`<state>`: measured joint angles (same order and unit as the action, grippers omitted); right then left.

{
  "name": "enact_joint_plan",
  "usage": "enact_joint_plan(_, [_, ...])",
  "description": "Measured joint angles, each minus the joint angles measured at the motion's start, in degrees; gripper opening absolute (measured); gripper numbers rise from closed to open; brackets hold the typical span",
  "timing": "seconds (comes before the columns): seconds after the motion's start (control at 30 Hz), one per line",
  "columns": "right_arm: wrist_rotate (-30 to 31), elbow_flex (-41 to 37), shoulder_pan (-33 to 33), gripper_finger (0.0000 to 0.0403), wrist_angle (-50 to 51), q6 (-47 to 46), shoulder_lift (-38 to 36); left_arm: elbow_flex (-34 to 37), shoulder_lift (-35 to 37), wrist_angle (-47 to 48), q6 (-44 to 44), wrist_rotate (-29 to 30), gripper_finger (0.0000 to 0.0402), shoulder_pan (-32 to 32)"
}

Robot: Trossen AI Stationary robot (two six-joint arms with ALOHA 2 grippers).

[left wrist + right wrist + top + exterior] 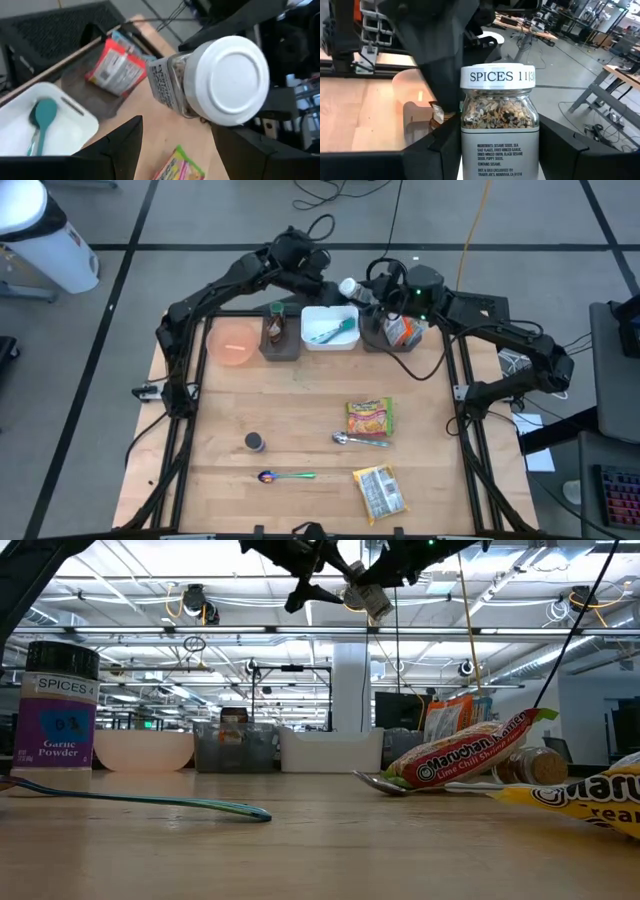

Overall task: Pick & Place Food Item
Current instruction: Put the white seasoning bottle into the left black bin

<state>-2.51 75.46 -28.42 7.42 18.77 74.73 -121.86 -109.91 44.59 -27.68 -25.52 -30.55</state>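
Observation:
A glass spice jar (499,115) with a white lid marked "SPICES 11" hangs high above the table's far edge, with my right gripper (366,292) shut on it. The jar also shows in the low view (366,600), tilted, well above the tabletop. My left gripper (176,122) is open and faces the jar's lid (231,79). Its fingers stand just short of the lid, which is ahead of the right finger and not between them, and touch nothing that I can see. In the high view the left gripper (327,277) sits just left of the jar (349,287). My right gripper pinches the jar's glass body (470,150) between its two fingers, below the lid. The fingers run along the jar, nearly level, coming from the table's right side. The jar is lifted clear, its lid end pointing away from the gripper toward my left gripper.
Along the far edge stand a pink bowl (233,343), a grey bin with a bottle (277,335), a white bin with a teal spoon (330,328) and a grey bin with a snack packet (402,332). Two noodle packets (369,417), two spoons (360,440) and a small spice jar (255,442) lie nearer.

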Motion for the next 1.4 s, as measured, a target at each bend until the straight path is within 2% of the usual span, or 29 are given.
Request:
enact_joint_plan(0.3, [0.4,0.0,0.0,0.0191,-0.1,-0.2,-0.2,0.0,0.0,-7.2,0.2,-0.1,0.0243,0.7])
enact_joint_plan(0.47, [1.2,0.0,0.0,0.0191,-0.3,0.4,0.3,0.1,0.0,-10.0,-0.3,2.3,0.0244,1.9])
enact_joint_plan(1.17, [1.3,0.0,0.1,0.0191,-0.2,-0.1,1.0,0.0,0.1,-10.7,-4.0,6.1,0.0244,3.6])
enact_joint_plan(1.4, [1.5,0.0,0.9,0.0191,0.9,-1.3,1.1,0.0,0.1,-10.3,-2.9,9.4,0.0244,4.3])
